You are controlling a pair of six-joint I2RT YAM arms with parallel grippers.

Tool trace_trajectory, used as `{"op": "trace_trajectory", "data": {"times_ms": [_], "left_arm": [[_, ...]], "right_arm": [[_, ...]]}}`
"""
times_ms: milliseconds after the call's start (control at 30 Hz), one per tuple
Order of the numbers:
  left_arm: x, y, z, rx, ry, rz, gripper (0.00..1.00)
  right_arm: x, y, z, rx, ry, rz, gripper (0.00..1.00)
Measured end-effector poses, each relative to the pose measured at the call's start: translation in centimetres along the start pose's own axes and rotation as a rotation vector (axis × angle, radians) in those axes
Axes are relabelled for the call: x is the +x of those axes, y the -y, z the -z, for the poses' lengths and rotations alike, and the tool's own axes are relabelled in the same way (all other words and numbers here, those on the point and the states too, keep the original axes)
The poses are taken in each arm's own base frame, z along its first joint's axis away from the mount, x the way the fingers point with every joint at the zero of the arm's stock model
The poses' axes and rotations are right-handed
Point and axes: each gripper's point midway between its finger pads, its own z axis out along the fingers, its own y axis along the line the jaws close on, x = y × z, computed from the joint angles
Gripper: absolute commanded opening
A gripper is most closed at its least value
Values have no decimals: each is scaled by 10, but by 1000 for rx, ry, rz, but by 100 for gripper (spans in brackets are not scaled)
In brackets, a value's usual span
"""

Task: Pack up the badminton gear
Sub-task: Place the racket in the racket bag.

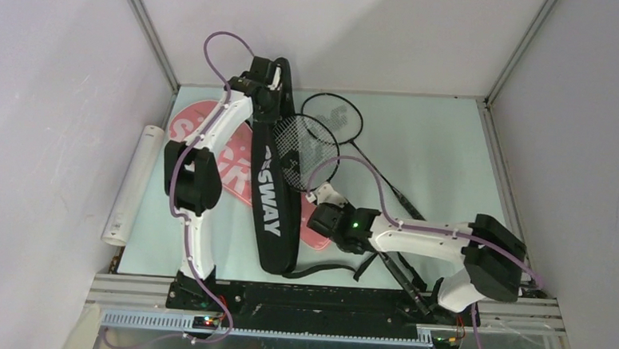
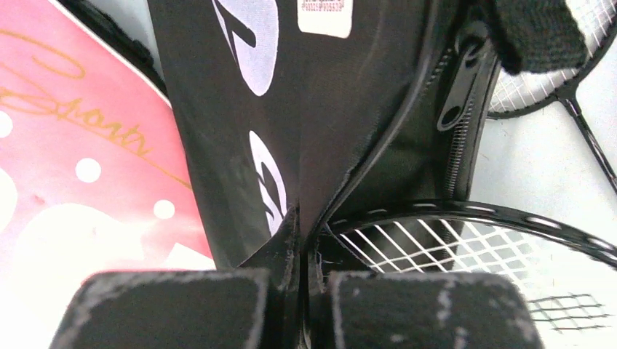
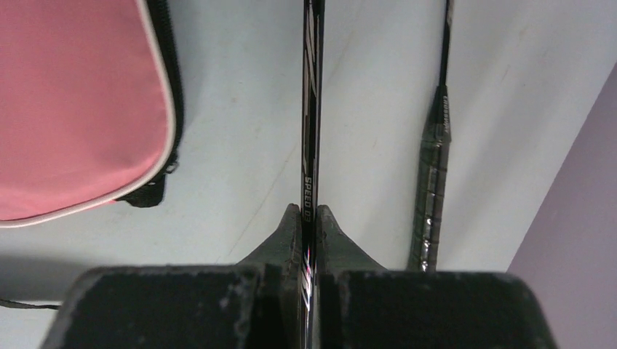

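The black "CROSSWAY" bag (image 1: 276,213) lies lengthwise across the pink bag (image 1: 200,133) on the pale mat. At the bag's far end my left gripper (image 1: 269,88) is shut on its edge (image 2: 309,233), beside the open zipper (image 2: 455,102). One black racket's head (image 1: 307,150) rests against that opening (image 2: 473,240). My right gripper (image 1: 321,199) is shut on this racket's thin shaft (image 3: 311,109). A second black racket (image 1: 333,112) lies behind it, its handle (image 3: 433,182) to the right of my right fingers. A white tube (image 1: 134,181) lies along the left wall.
Grey walls and metal rails (image 1: 146,30) close in the mat on three sides. The pink bag's rounded end (image 3: 73,109) sits just left of the held shaft. A black strap (image 1: 325,270) trails from the black bag near the arm bases.
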Motion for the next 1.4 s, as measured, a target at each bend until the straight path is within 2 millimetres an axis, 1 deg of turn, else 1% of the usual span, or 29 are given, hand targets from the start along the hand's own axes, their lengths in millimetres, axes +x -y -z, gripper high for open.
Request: {"op": "trace_trajectory", "data": {"times_ms": [100,200,267,367,467,600,733,833,933,1067,1133,1167,1200,1233,1267,1300,1333,1400], "left_arm": [[4,-2,5,-13,3,24,0],[17,-5,10,-15,-3,51,0],[29,-6,12,-11,-14,69,0],[44,2,16,31,-13,83,0],[57,19,26,129,-18,95,0],[75,47,44,292,-19,110,0],[87,63,58,406,-6,126,0],[84,65,62,450,51,136,0],[80,66,67,475,111,139,0],[72,73,83,537,171,126,0],[69,76,90,553,190,123,0],[67,76,91,556,194,121,0],[66,76,93,557,196,122,0],[65,77,93,557,195,124,0],[65,77,95,554,186,130,0],[64,77,96,551,177,133,0],[64,78,98,550,155,137,0],[63,82,99,542,123,135,0]], "right_arm": [[-2,-15,-3,-13,-13,31,0],[-14,-31,-6,-57,-3,18,0],[-28,-41,-8,-91,13,-10,0],[-60,-53,-12,-143,50,-63,0],[-94,-60,-16,-192,128,-136,0],[-132,-57,-22,-242,232,-235,0],[-160,-45,-39,-276,306,-319,0],[-171,-40,-53,-332,329,-358,0],[-181,-39,-60,-407,351,-391,0],[-187,-37,-67,-484,358,-425,0],[-190,-38,-65,-516,355,-430,0],[-191,-40,-63,-535,352,-428,2],[-192,-40,-61,-554,348,-427,13],[-193,-41,-59,-571,341,-428,21],[-192,-42,-58,-590,331,-430,37],[-192,-43,-56,-608,325,-432,44],[-194,-43,-54,-627,330,-434,53],[-196,-41,-53,-639,331,-431,61]]}}
